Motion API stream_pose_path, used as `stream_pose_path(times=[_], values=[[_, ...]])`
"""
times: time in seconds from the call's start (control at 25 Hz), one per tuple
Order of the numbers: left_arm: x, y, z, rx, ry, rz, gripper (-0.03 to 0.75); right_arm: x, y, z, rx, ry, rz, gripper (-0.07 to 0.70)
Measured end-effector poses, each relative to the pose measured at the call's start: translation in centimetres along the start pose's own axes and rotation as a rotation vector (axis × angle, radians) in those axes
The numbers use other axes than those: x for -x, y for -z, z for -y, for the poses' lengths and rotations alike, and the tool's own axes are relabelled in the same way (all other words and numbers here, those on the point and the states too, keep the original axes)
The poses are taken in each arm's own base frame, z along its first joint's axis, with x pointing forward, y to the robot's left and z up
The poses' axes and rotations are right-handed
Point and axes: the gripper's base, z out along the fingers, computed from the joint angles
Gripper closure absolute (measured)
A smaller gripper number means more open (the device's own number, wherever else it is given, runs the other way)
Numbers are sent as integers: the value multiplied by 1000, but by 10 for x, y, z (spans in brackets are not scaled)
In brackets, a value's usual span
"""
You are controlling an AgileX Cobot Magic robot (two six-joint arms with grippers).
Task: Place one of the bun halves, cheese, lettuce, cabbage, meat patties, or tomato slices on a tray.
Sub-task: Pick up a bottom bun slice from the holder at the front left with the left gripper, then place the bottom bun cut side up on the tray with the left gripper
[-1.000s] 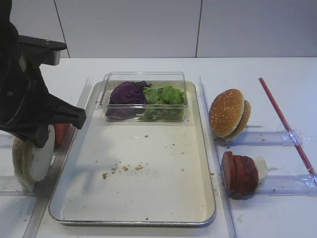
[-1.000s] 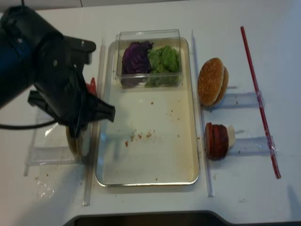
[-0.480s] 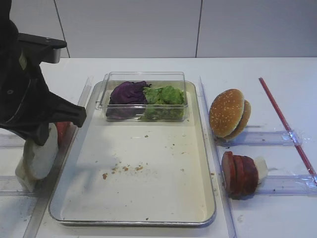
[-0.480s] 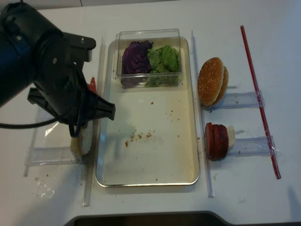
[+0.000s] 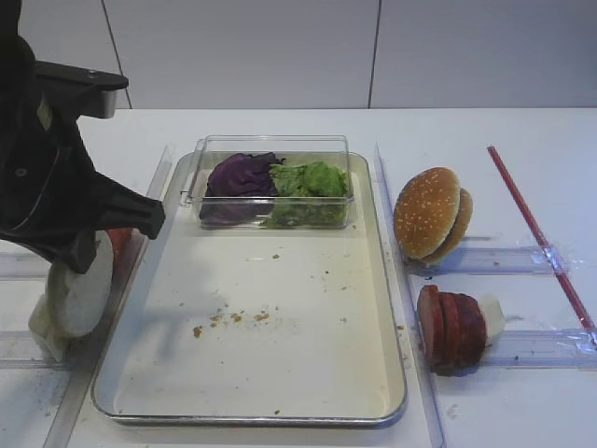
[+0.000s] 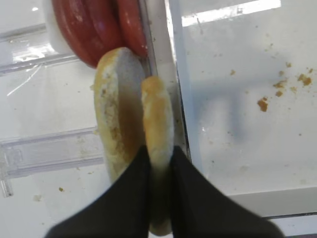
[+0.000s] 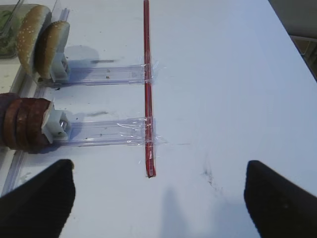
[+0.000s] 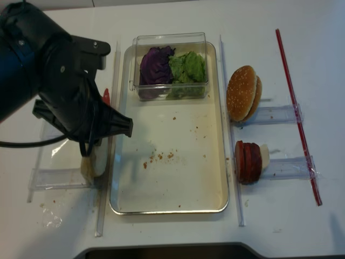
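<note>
Two bun halves (image 6: pixel 116 129) stand on edge just left of the tray (image 5: pixel 373 411); my left end effector (image 6: pixel 159 168) pinches the right-hand one by its rim. Such a thin edge grip could let it twist loose or drag its neighbour. My right end effector (image 7: pixel 158 198) gapes wide, empty.

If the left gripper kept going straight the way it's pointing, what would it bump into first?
Probably the clear holder on the table below. The left gripper points down, shut on one bun half, with a second bun half beside it. Depth is unclear.
</note>
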Motion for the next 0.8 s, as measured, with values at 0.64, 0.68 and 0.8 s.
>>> stream_pose_path(times=[0.64,0.68,0.8], values=[[10,11,4,-53,4,65,680,0,0,0,0,-2,0,-60],[11,12,6,-70,11,73,680,0,0,0,0,-2,0,-60],[12,13,12,-144,11,87,680,0,0,0,0,-2,0,-60]])
